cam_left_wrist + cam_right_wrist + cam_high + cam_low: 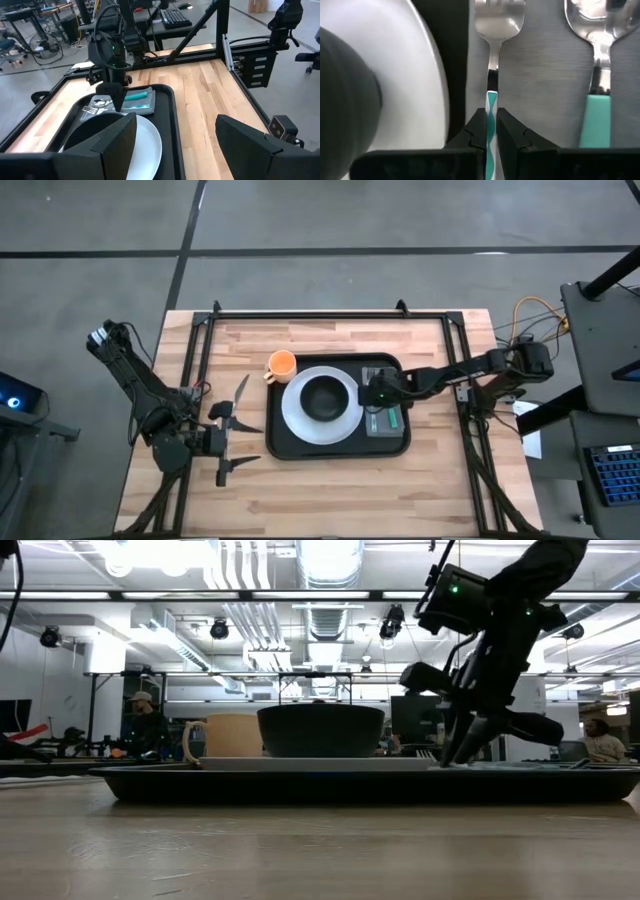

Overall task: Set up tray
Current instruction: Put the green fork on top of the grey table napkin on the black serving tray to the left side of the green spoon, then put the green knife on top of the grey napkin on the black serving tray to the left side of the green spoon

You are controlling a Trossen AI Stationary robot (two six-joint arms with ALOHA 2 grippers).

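The black tray [283, 450] lies mid-table and carries a white plate [298, 423] with a black bowl [326, 397] on it. A grey napkin [392, 422] covers the tray's right part. On the napkin lie a fork [500, 20] and a spoon [597, 30], both with teal handles. An orange cup [282, 364] stands at the tray's far left corner. My right gripper [376, 398] reaches down over the napkin, shut on the fork. My left gripper [245, 425] waits open, left of the tray. My right gripper [491, 117] pinches the fork's teal handle [491, 100] between its two fingers, just behind the metal neck. The fingers [462, 745] come from above, slanting down, and lie along the fork. The fork's head [500, 15] lies flat over the napkin [545, 75].
The plate's rim [427, 75] runs close beside the fork, with a strip of bare tray between them. The spoon lies parallel on the fork's other side. A black frame [330, 313] borders the wooden table. People sit in the room beyond the table.
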